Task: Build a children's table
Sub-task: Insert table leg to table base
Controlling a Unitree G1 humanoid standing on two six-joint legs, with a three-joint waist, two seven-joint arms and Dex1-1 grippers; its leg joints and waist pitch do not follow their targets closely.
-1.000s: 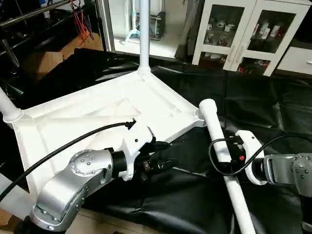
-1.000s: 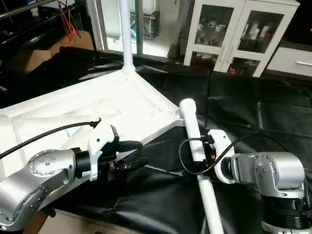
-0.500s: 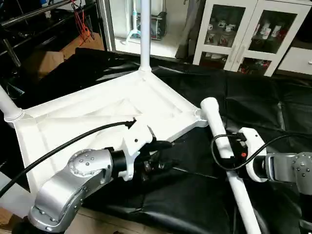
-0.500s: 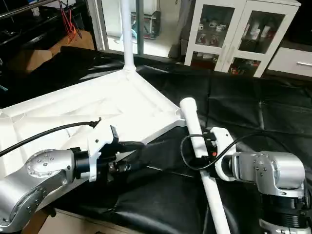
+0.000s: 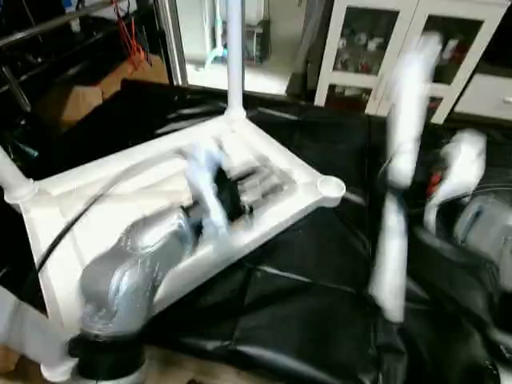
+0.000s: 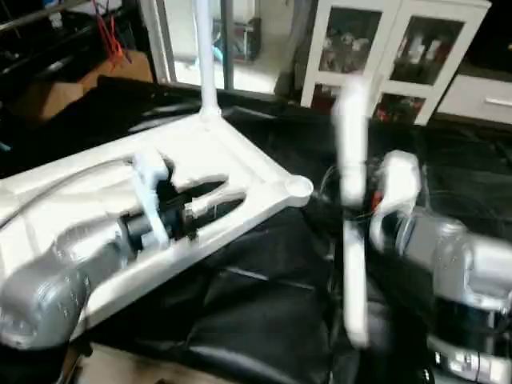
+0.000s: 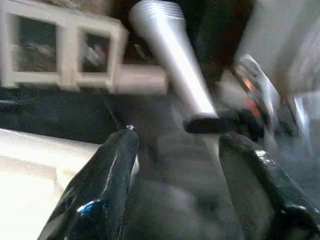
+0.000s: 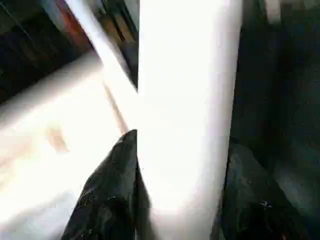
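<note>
The white tabletop [image 5: 160, 200] lies upside down, ribbed underside up, on a surface draped in black sheeting [image 5: 304, 312], reaching from the surface's left edge toward its middle. One white leg [image 5: 234, 56] stands upright in the tabletop's far corner socket, and another fitted leg [image 5: 12, 180] rises from the left corner at the head views' edge. The corner socket [image 5: 330, 187] nearest the right arm is open and holds no leg. The left gripper [image 7: 175, 165] hovers above the tabletop's underside near its right-hand long edge; its two black fingers [image 7: 107, 175] are spread apart with nothing between them, and the wrist view looks through that gap at black sheeting and the other arm beyond. The right gripper [image 8: 180, 185] holds another white leg [image 6: 352, 200] roughly upright above the black sheeting, to the right of the empty socket and apart from it; the black fingers [image 8: 107, 195] pinch the tube from both sides, about midway along its length, so the leg's ends stick out above and below the grip. The leg's lower end hangs over the sheeting without clearly touching it. Behind the work surface stands a white cabinet [image 5: 400, 48] with glass doors, and a window frame [image 5: 172, 40] rises at the far left.
</note>
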